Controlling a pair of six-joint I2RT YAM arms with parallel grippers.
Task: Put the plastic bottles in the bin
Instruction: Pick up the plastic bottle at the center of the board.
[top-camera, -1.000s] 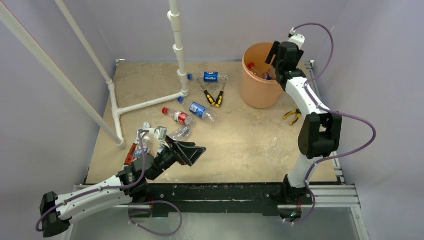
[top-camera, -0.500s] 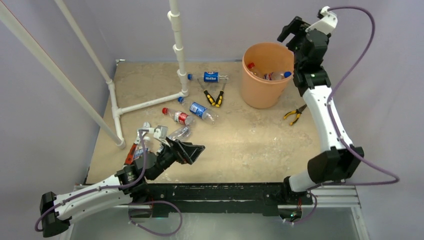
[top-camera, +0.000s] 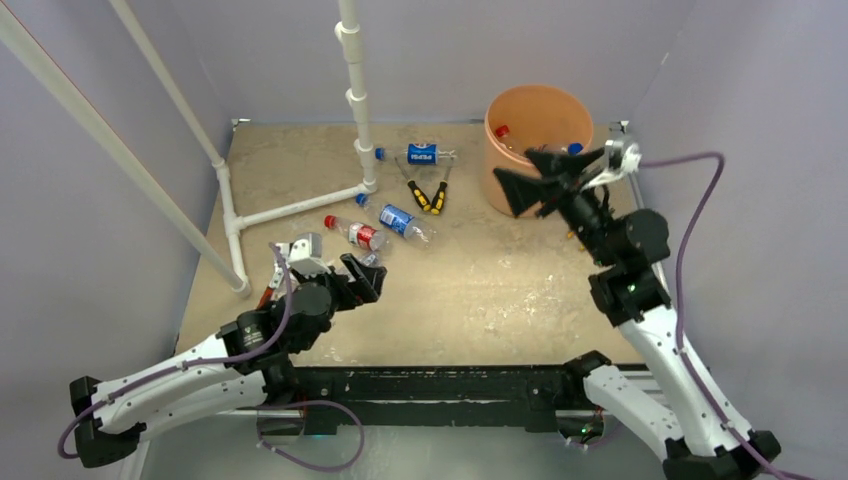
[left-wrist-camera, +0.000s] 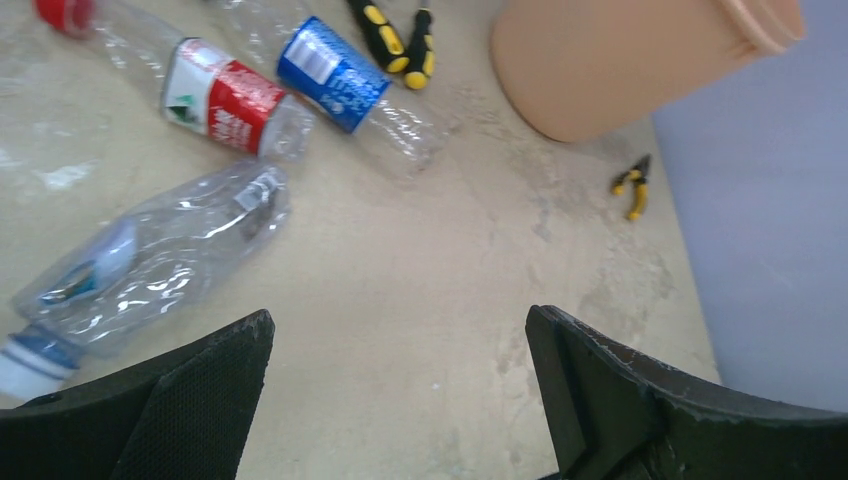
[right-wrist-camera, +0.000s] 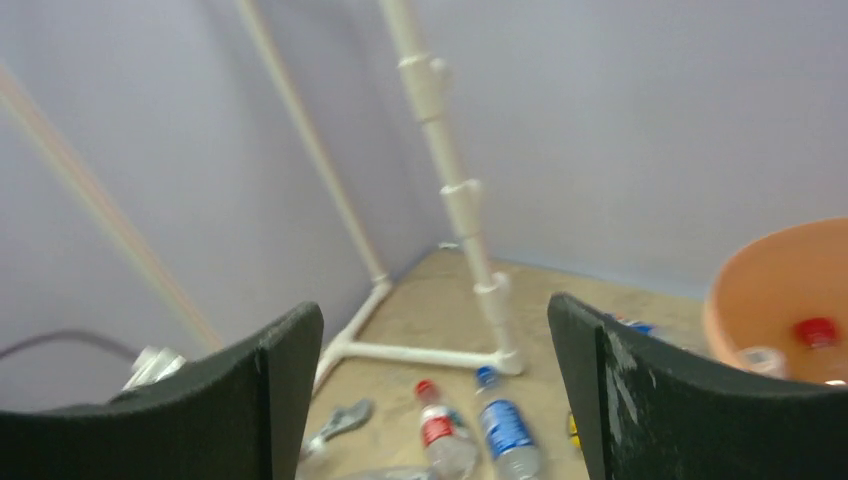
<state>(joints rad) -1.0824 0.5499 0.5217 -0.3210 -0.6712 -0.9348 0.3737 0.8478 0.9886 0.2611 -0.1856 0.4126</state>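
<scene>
Black and wedge-shaped, the jaws of the left gripper (left-wrist-camera: 398, 325) stand wide apart with nothing between them. They are held well above the table (left-wrist-camera: 430, 300) and angled toward the crumpled clear bottle (left-wrist-camera: 150, 260), which lies on its side just ahead of the left jaw. That spread looks chosen to let the jaws straddle the bottle's body. Just beyond lie a red-labelled bottle (left-wrist-camera: 225, 100) and a blue-labelled bottle (left-wrist-camera: 335, 75), side by side and nearly touching, so a careless approach could nudge them.

The right gripper (right-wrist-camera: 435, 305) is likewise spread wide and empty. It is raised above the table near the front of the bin (top-camera: 492, 125) and faces across toward the white pipe frame (right-wrist-camera: 440, 150), a pose that reads as free to go for another bottle. The bin stands at the far right of the table; a red cap (top-camera: 503, 130) and a blue cap (top-camera: 574, 148) show inside it, so some bottles are already in.

A fourth loose bottle (top-camera: 422, 154), blue-labelled, lies at the far edge beside the pipe's foot. Just near it are two yellow-and-black screwdrivers (top-camera: 428, 195), which are not wanted. A wrench (right-wrist-camera: 340, 420) lies by the left arm. By my judgement the left arm is about to grasp, with five bottles on the table left to go
</scene>
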